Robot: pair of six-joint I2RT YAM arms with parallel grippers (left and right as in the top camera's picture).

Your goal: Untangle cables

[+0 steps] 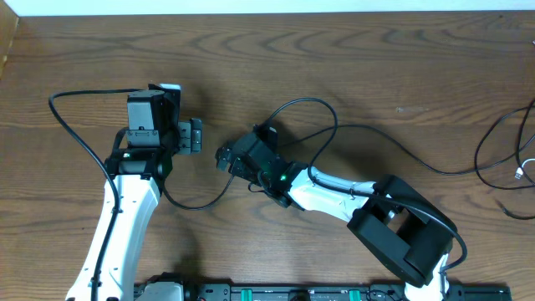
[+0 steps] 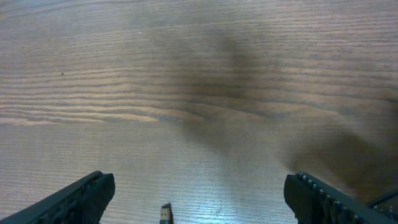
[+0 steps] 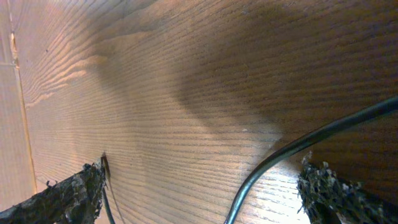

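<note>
The left gripper (image 1: 194, 135) sits well above the table (image 1: 351, 50). Its jaws are spread wide and hold nothing. The left wrist view shows wood and a dark cable end between its fingers (image 2: 74, 200).

Just beside it, near the middle, is the right gripper (image 1: 224, 157). Its jaws are spread too. A black cord (image 3: 311, 138) runs across the gap between them, but nothing pinches it. From above, this cord seems to snake away to the right. There the other cables (image 1: 479, 150) lie in loose loops at the table's right edge. A small white end (image 1: 520, 174) lies among them; I think it belongs to the white cable.

I think the job is only starting. No cord is held, and the loops on the right cross each other. Next, the right gripper needs to close softly on the black cord. Then it should draw the cord away from the pile, slowly, so the rest does not drag along.

The table is brown wood with wavy grain, and it is flat. A pale strip (image 1: 251, 7) runs along its far edge. The room beyond does not show.
</note>
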